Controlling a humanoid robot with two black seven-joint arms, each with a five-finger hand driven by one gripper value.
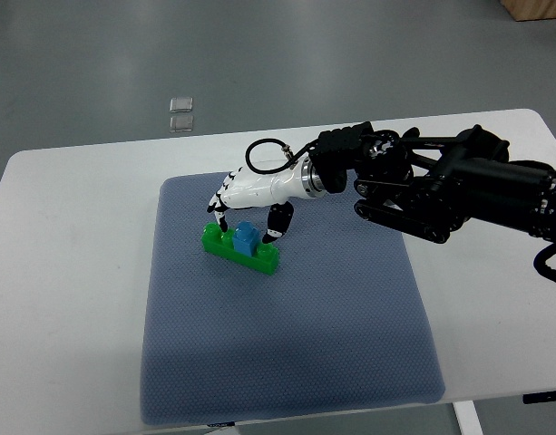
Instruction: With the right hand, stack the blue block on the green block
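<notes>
While the near half of the blue-grey mat (pixel 287 353) is lying bare on the white table (pixel 69 299), the work is sitting further back, toward the mat's far left corner. There the green block (pixel 225 245), a long studded brick, is lying at a slant across the mat, and the blue block (pixel 245 238) is sitting on top of it, near its middle, looking pressed onto the studs.

Just behind and above the two blocks, the right hand (pixel 246 204) is hovering with its white palm facing down. Its fingers are hanging loosely, curled downward and spread: the thumb tip (pixel 276 234) is reaching down just beside the blue block's right side, and the other fingers (pixel 219 217) are dangling behind the green block's left end. Whether any fingertip is touching a block is hard to tell, but nothing is clamped between them.

The black forearm (pixel 441 186) is stretching away to the right edge, above the table.

Beyond the table, two small clear squares (pixel 180 113) are lying on the grey floor.
</notes>
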